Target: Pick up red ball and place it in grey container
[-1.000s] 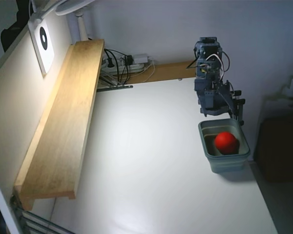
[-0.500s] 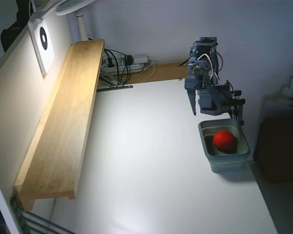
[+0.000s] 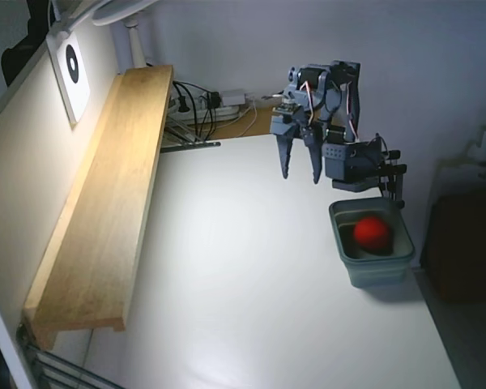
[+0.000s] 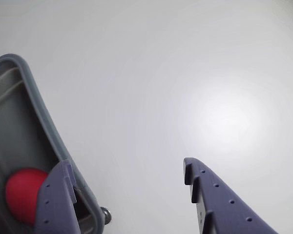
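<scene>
The red ball [image 3: 373, 232] lies inside the grey container [image 3: 373, 262] at the right edge of the white table in the fixed view. In the wrist view the red ball [image 4: 20, 195] shows at the lower left, inside the grey container [image 4: 36, 107]. My gripper [image 3: 300, 174] hangs open above the table, up and to the left of the container, fingers pointing down and holding nothing. In the wrist view the gripper [image 4: 127, 168] has one finger overlapping the container's rim and the other over bare table.
A long wooden shelf [image 3: 105, 203] runs along the left side of the table. Cables and a power strip [image 3: 215, 105] lie at the back. The arm's base [image 3: 356, 166] stands just behind the container. The white tabletop [image 3: 243, 275] spreads across the middle.
The gripper has moved away from above the container and swung left, out over the table. The ball has stayed inside the container.
</scene>
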Controlling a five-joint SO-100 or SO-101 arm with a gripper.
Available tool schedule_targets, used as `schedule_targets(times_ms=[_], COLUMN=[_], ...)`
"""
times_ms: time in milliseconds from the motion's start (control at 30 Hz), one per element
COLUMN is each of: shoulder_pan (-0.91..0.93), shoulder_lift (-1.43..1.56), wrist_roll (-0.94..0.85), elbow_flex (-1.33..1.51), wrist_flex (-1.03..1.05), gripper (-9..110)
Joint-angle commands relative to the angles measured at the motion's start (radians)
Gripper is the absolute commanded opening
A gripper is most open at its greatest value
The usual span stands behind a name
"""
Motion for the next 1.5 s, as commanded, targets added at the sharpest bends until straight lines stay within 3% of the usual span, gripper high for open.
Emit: schedule_targets(times_ms=[0, 933, 1467], shoulder_pan=[0.074, 0.752, 1.003], shoulder_lift=[0.061, 0.192, 0.24], wrist_roll=[0.002, 0.002, 0.002], elbow_flex=[-0.041, -0.085, -0.101], wrist_flex=[0.034, 0.275, 0.364], gripper=[24, 5, -2])
